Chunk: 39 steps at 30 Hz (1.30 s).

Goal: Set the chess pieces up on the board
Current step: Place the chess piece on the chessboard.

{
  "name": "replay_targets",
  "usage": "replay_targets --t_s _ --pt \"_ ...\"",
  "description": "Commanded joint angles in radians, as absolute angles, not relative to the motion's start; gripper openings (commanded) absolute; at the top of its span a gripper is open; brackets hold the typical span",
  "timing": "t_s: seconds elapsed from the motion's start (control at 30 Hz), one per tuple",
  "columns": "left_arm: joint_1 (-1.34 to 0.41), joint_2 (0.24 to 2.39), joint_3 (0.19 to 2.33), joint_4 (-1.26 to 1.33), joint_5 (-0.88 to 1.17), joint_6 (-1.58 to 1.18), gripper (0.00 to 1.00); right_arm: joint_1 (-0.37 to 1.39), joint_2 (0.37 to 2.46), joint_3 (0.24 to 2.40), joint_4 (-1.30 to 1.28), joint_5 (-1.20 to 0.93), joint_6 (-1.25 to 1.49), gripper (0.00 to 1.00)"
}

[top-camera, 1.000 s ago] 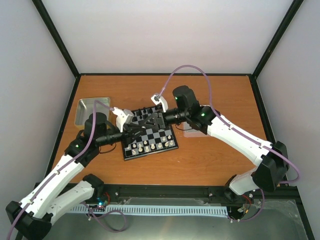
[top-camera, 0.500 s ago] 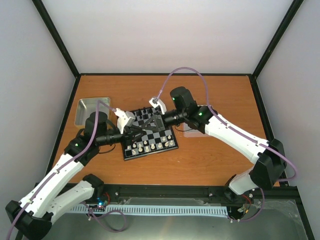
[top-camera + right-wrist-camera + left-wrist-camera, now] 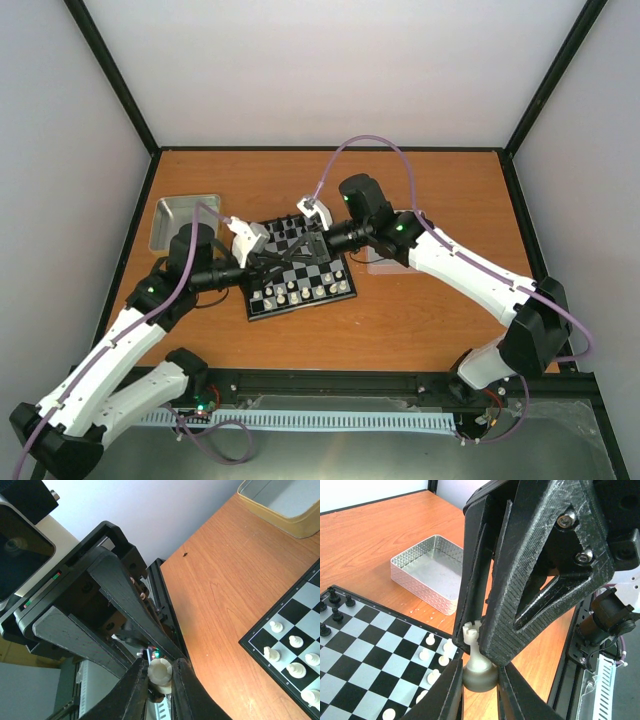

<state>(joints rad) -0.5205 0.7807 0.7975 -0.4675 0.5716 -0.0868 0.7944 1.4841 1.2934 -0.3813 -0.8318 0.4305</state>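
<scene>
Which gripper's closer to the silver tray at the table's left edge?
Left. The left gripper lies over the board's left part, on the side facing the tray. The right gripper lies just beyond it, toward the board's middle, so farther away.

Robot lab test cell. Orange wooden table (image 3: 420, 330) boxed in by plain white panels (image 3: 330, 70) on black frame posts (image 3: 113, 75). Two white robot arms (image 3: 470, 275) bolted to black rail (image 3: 340, 382) at table's near edge. Purple cables (image 3: 373, 138) loop above table. Slotted cable duct (image 3: 330, 422) runs below rail.
</scene>
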Motion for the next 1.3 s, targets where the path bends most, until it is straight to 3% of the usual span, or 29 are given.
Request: replay_targets --t_s 0.0,0.2,0.3,0.33,0.47,0.77,0.87,1.27 --pt "-0.515 0.770 0.833 -0.466 0.603 -0.059 0.03 0.800 1.490 1.325 -0.384 -0.851 0.419 0.14" --pt "-0.513 0.766 0.832 -0.463 0.594 -0.067 0.06 0.801 1.506 1.331 -0.390 -0.823 0.403 0.03" --pt "-0.514 0.745 0.838 -0.460 0.562 -0.100 0.55 0.801 1.500 1.315 -0.388 -0.737 0.381 0.03" --pt "-0.514 0.733 0.839 -0.459 0.548 -0.112 0.65 0.801 1.493 1.297 -0.372 -0.692 0.373 0.03" --pt "-0.515 0.639 0.843 -0.473 0.428 -0.166 0.78 0.827 1.471 1.212 -0.291 -0.500 0.313 0.03" --pt "-0.513 0.468 1.051 -0.563 -0.080 -0.368 0.84 1.083 1.555 1.090 -0.083 -0.059 0.128 0.03" --pt "-0.514 0.456 1.113 -0.601 -0.192 -0.411 0.85 1.144 1.624 1.088 -0.031 -0.025 0.115 0.03" --pt "-0.514 0.470 1.140 -0.639 -0.232 -0.436 0.85 1.245 1.876 1.201 -0.022 0.126 0.042 0.03"
